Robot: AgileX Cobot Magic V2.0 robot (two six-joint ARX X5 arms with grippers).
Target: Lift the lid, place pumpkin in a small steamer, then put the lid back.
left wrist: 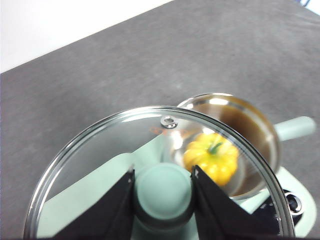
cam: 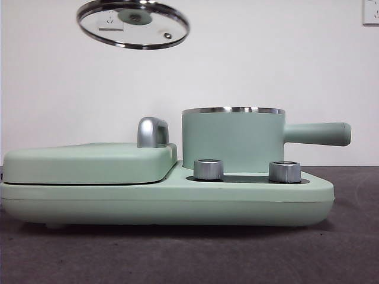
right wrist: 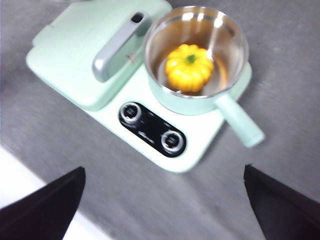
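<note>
The pumpkin point(right wrist: 189, 67) sits inside the pot point(right wrist: 196, 98), on its shiny steel floor, stem up. The pot stands uncovered on the right end of the long green base point(cam: 177, 198), its straight handle point(cam: 317, 134) pointing away from the base's flat cover point(cam: 89, 161), behind two silver knobs point(cam: 208, 169). A steel grip point(cam: 152, 131) rises from that cover beside the pot.

The lid point(cam: 132, 23) hangs tilted in the air, high above the flat cover and to the side of the pot, well apart from both. The left claw point(left wrist: 164, 187) has it by the green knob point(left wrist: 164, 189), one black jaw pressed on each side.

The right claw point(right wrist: 162, 200) holds nothing; its jaws are spread wide, high over the grey counter point(right wrist: 300, 100) in front of the base.
</note>
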